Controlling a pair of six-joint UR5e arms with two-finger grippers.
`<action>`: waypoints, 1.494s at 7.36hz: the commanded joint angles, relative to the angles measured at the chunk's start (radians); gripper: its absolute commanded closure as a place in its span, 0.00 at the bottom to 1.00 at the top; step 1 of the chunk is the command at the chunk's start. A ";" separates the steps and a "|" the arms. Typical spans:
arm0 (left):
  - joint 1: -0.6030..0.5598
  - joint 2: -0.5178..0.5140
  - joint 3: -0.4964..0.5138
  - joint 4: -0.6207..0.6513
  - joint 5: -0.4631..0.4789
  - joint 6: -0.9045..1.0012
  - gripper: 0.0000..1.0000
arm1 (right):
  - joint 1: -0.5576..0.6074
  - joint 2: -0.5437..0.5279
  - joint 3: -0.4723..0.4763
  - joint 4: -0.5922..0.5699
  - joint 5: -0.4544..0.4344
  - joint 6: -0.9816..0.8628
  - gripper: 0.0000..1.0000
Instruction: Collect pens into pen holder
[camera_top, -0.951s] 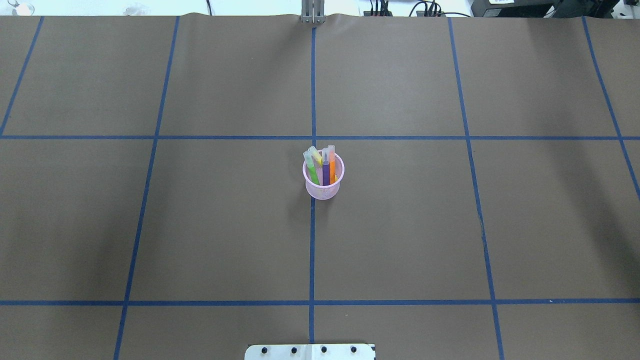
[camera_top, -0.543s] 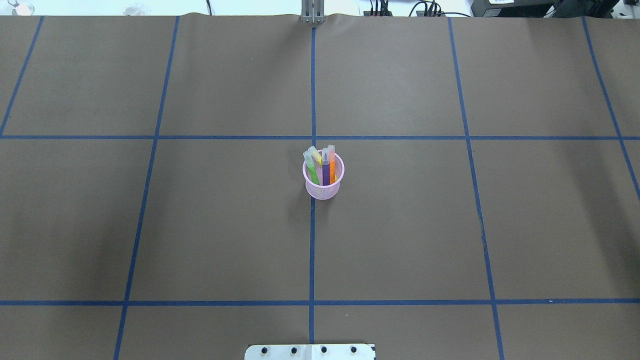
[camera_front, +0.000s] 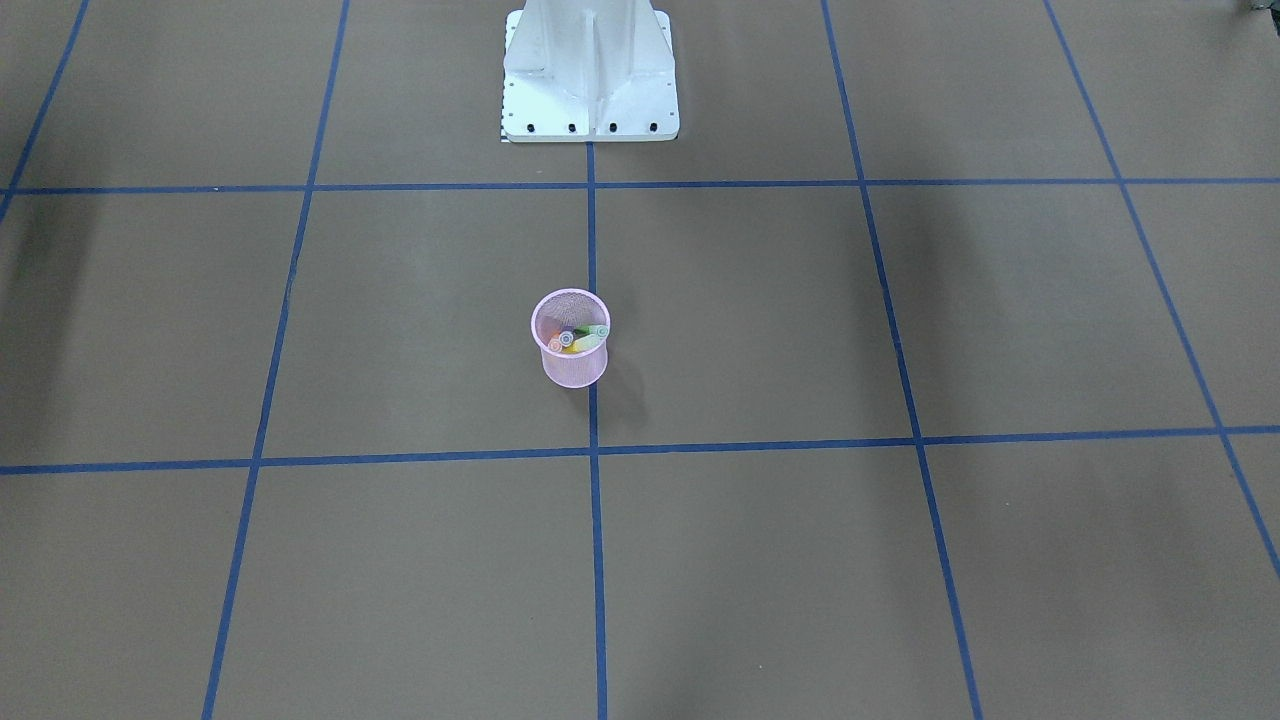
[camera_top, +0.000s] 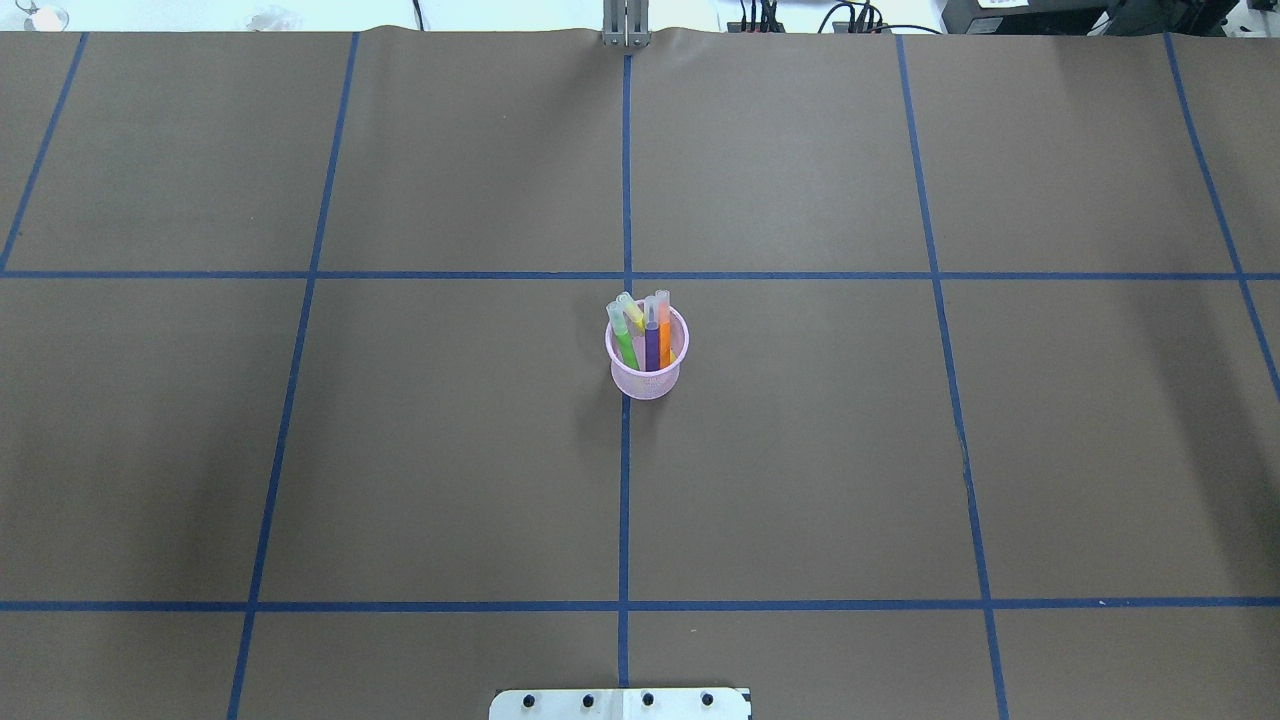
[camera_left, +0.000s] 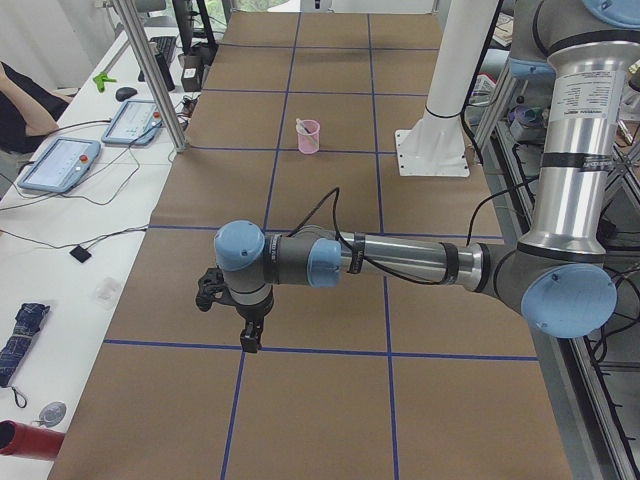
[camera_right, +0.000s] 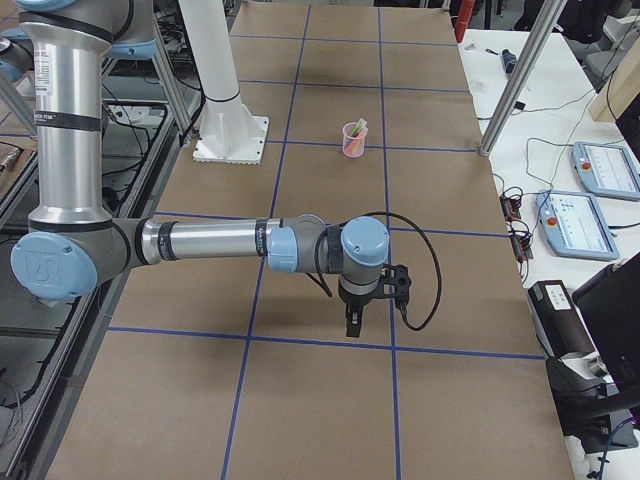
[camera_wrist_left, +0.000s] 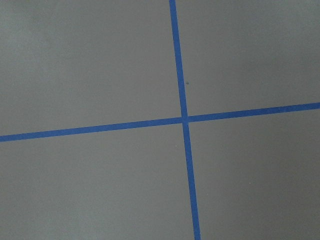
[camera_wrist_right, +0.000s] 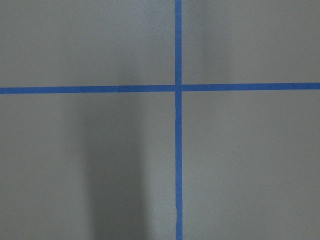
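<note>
All four pens stand in the pen holder mid-frame, so the task looks complete; left gripper and right gripper hang well apart from it, and I cannot tell how their jaws stand.

A flat brown tabletop fills the whole view. Two strips of blue tape cross on it: a long strip running top to bottom, slightly tilted, and a cross strip rising gently toward the right. A tiny dark speck sits just right of the long strip, above the crossing.
</note>
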 joint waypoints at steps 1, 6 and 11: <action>0.000 0.000 0.030 -0.004 0.000 0.000 0.00 | 0.001 -0.001 0.000 0.000 0.000 0.003 0.01; 0.000 0.000 0.050 -0.008 -0.002 0.000 0.00 | 0.001 0.005 0.000 0.000 0.000 0.004 0.01; 0.000 0.000 0.056 -0.008 0.000 0.000 0.00 | 0.001 0.011 -0.002 0.000 0.002 0.004 0.01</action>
